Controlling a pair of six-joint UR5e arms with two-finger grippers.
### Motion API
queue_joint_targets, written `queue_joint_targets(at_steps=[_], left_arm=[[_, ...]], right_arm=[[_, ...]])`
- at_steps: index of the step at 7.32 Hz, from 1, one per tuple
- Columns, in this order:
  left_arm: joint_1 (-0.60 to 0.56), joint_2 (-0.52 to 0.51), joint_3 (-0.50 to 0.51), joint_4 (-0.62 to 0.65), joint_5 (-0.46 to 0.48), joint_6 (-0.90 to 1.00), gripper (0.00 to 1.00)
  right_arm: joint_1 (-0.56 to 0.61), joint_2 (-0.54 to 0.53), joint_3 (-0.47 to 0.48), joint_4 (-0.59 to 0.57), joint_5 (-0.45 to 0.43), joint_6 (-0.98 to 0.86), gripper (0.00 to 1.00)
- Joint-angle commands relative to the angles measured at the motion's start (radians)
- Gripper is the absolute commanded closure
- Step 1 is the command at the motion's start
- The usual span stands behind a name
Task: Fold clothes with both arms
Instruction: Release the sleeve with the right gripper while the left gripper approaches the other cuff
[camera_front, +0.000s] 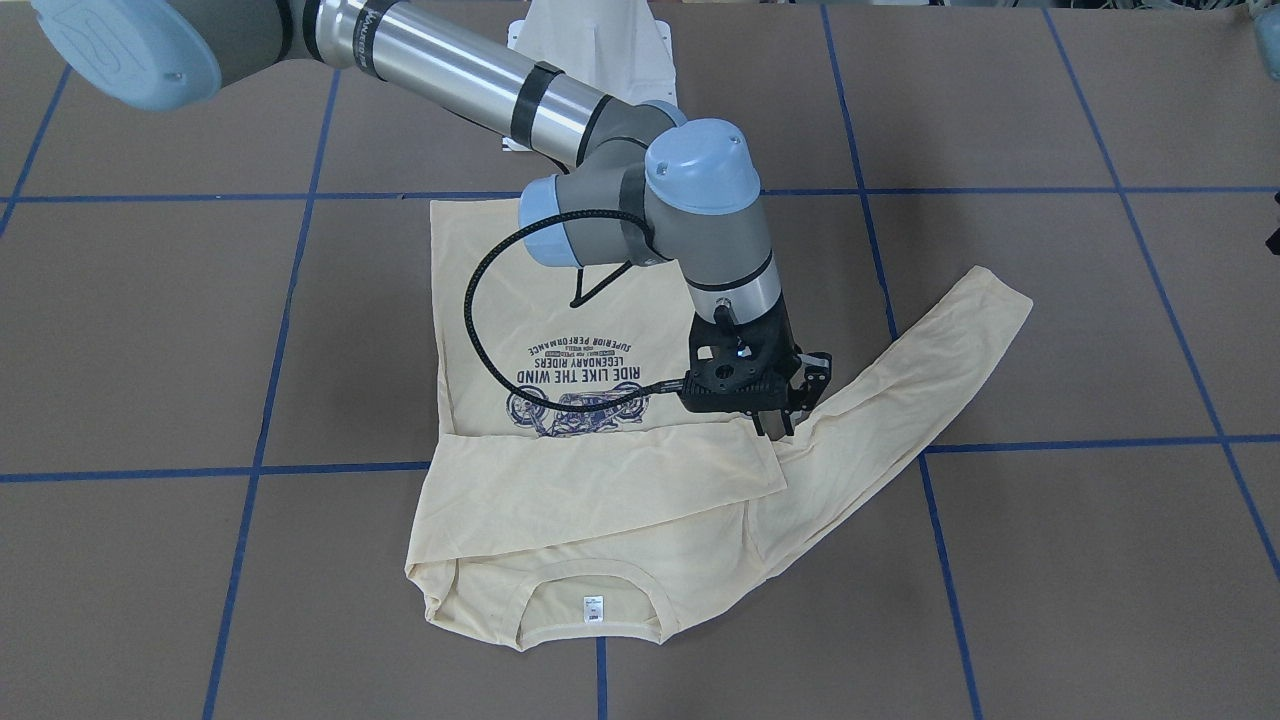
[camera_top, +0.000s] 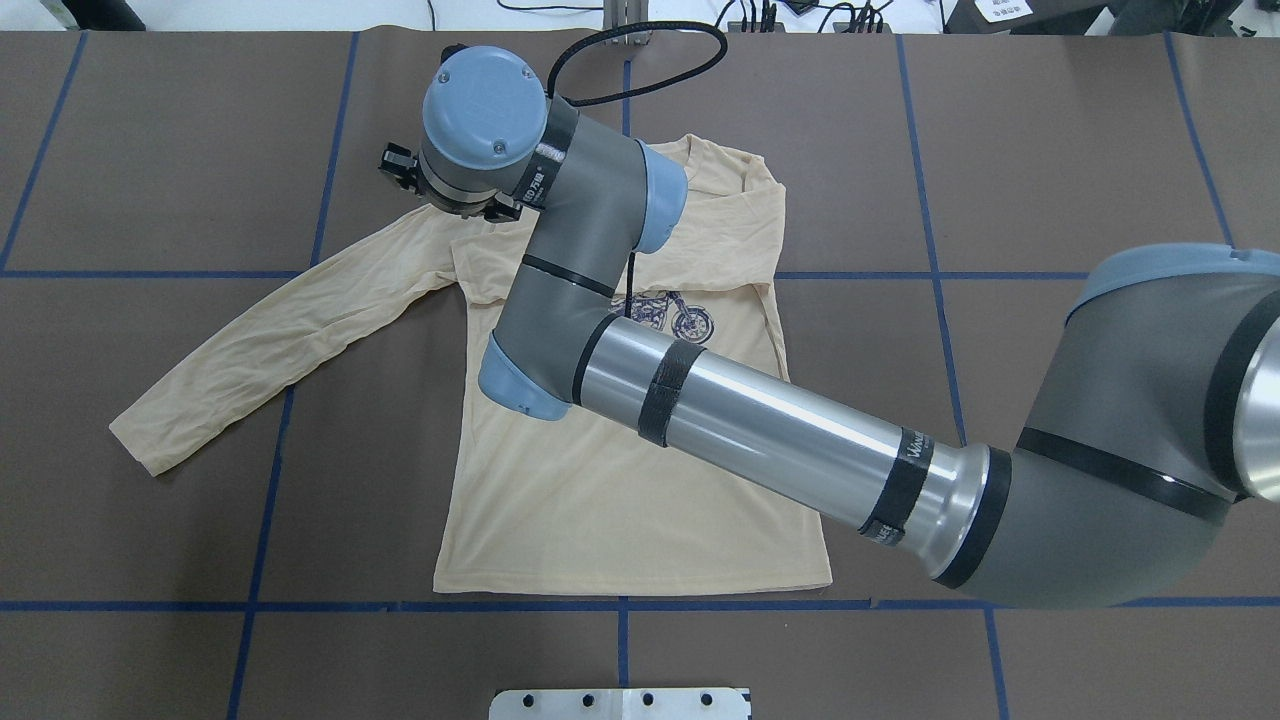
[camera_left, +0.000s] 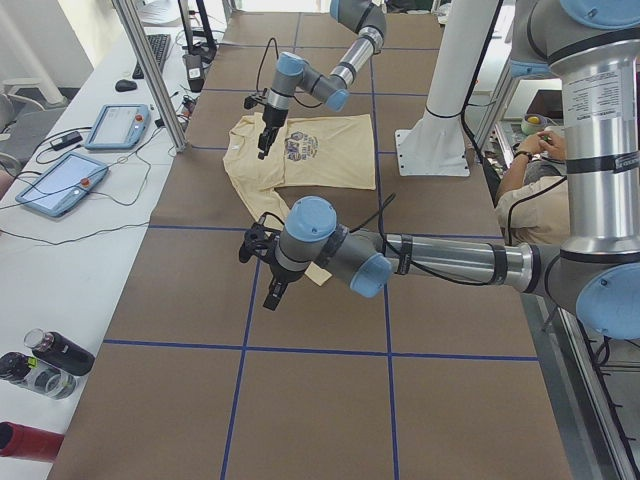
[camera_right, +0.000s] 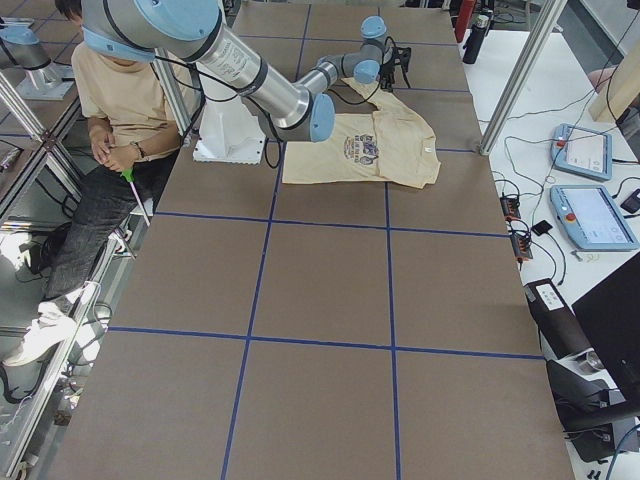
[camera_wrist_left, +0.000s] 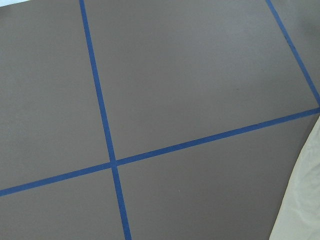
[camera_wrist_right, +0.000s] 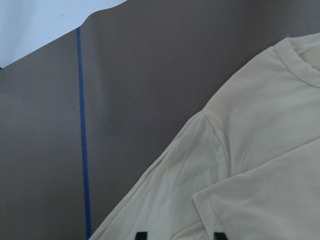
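**While one sleeve is lying folded, the rest is waiting**

As I am watching, the T-shirt (camera_front: 620, 530) is lying flat on the table, its hem toward the pedestal base (camera_front: 590, 60) and its collar away from it. One sleeve (camera_front: 600, 470) is lying across the chest. The other sleeve (camera_front: 930, 370) is stretching out sideways, unfolded, and the body folds are not yet begun.

The right gripper (camera_front: 777, 428) is hanging over the shoulder on the side away from the base, fingers partly open, gripping nothing. The left gripper (camera_left: 273, 292) is hovering high over bare table, and I cannot tell its state. From overhead the right arm is hiding that shoulder, and the folded sleeve is covering part of the print (camera_front: 580, 380).
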Motion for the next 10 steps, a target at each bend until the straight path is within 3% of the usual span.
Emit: queue_joint_targets(at_steps=[1, 2, 3, 5, 7, 9, 10], left_arm=[[0.05, -0.035, 0.007, -0.004, -0.058, -0.226, 0.0], [0.102, -0.042, 0.009, -0.057, -0.08, -0.359, 0.0], [0.189, -0.039, 0.027, -0.131, -0.074, -0.407, 0.0], [0.321, -0.031, 0.037, -0.226, -0.031, -0.563, 0.01], [0.433, -0.003, 0.038, -0.26, 0.036, -0.653, 0.04], [0.464, -0.002, 0.13, -0.292, 0.043, -0.642, 0.15], [0.464, -0.005, 0.214, -0.394, 0.043, -0.647, 0.18]], right_arm=[[0.049, -0.076, 0.133, -0.082, 0.091, 0.073, 0.01], [0.096, -0.224, 0.33, -0.189, 0.193, 0.063, 0.01], [0.144, -0.376, 0.482, -0.215, 0.261, 0.061, 0.02], [0.224, -0.585, 0.641, -0.232, 0.341, 0.028, 0.02], [0.265, -0.695, 0.688, -0.23, 0.372, -0.063, 0.02], [0.268, -0.725, 0.691, -0.227, 0.375, -0.071, 0.02], [0.272, -0.732, 0.694, -0.227, 0.375, -0.071, 0.02]])
